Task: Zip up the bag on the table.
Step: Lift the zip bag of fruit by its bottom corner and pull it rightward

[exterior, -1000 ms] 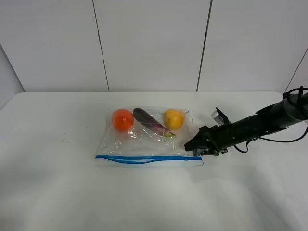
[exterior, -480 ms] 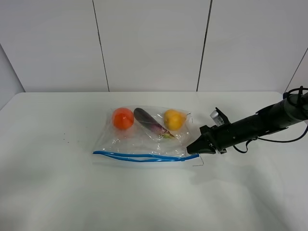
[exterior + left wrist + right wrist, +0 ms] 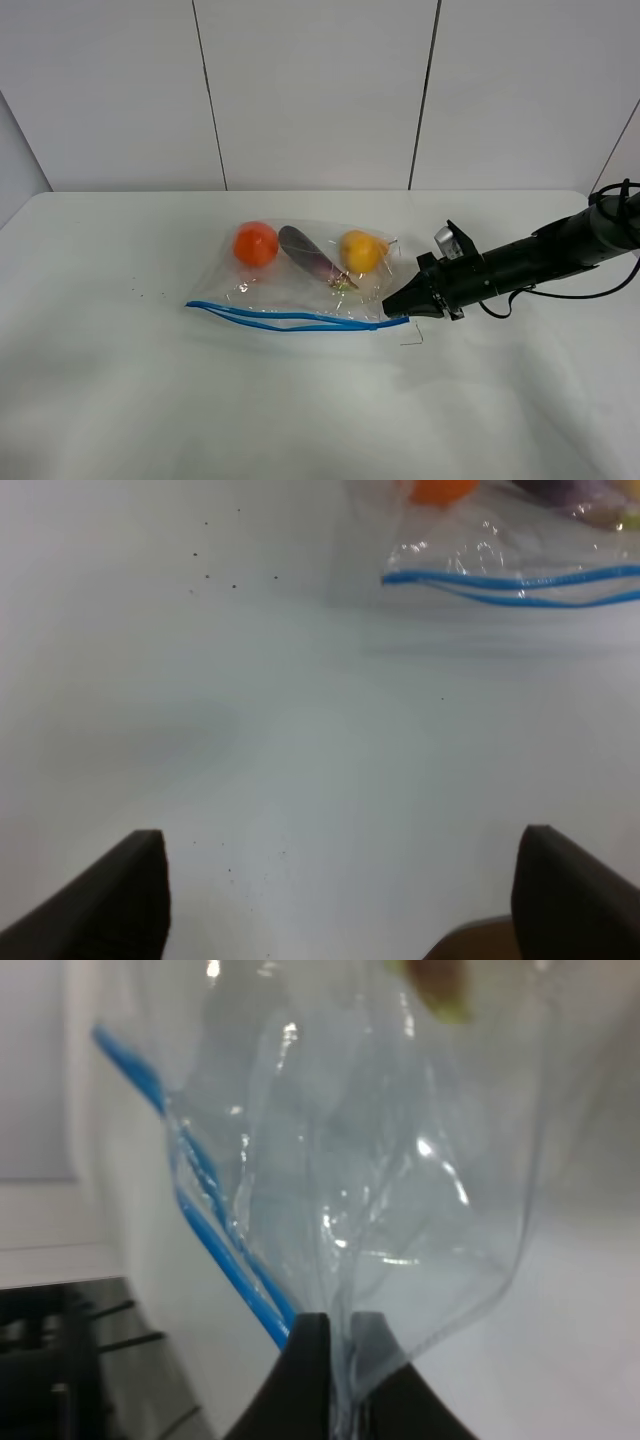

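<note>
The clear crinkly bag (image 3: 300,285) lies on the white table (image 3: 120,400), its blue zipper strip (image 3: 290,318) along the near edge. An orange (image 3: 255,243), an eggplant (image 3: 310,257) and a yellow fruit (image 3: 361,250) show through it. My right gripper (image 3: 399,304) is shut on the bag's right corner by the zipper end and holds it slightly lifted; the right wrist view shows the plastic (image 3: 340,1210) pinched between the fingertips (image 3: 310,1360). My left gripper (image 3: 340,890) is open over bare table, well short of the bag's left corner (image 3: 400,575).
White wall panels stand behind the table. The right arm (image 3: 540,255) stretches in from the right edge with a cable hanging by it. Small dark specks (image 3: 215,570) dot the tabletop left of the bag.
My right gripper closed on the bag's right corner and lifted it a little. The zipper edge tilted and the bag shifted slightly left.
</note>
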Controlling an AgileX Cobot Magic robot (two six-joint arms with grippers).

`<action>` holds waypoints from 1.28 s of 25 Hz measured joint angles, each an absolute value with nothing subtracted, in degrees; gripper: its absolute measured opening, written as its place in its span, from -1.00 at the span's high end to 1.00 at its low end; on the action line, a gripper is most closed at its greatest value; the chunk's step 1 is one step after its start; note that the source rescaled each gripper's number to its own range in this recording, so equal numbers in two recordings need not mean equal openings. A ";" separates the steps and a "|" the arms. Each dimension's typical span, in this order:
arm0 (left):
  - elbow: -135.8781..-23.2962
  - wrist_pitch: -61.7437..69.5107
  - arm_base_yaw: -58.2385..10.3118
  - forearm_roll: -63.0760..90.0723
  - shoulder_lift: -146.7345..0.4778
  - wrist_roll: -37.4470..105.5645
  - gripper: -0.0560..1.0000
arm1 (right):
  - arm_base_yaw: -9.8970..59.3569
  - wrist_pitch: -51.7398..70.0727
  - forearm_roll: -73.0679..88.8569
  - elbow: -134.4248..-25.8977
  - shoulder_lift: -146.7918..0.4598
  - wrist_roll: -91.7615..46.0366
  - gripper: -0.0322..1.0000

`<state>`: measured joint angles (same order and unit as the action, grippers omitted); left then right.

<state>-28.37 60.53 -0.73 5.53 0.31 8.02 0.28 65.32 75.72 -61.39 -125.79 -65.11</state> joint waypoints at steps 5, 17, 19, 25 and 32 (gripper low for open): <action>-28.37 60.53 -0.73 5.53 0.31 8.02 -1.00 | 0.28 68.72 79.64 -61.39 -125.79 -63.96 0.94; -28.37 60.53 -0.73 5.53 0.31 8.02 -1.00 | 0.28 68.93 81.73 -61.39 -124.94 -60.60 0.94; -28.37 60.53 -0.73 5.53 0.31 8.02 -1.00 | 0.28 68.93 81.95 -61.39 -124.27 -60.55 0.94; -28.37 60.53 -0.73 5.53 0.31 8.02 -1.00 | 0.28 68.76 81.95 -61.39 -122.20 -60.55 0.94; -28.37 60.53 -0.73 5.53 0.31 8.02 -1.00 | 0.28 68.76 81.79 -61.39 -122.20 -60.55 0.94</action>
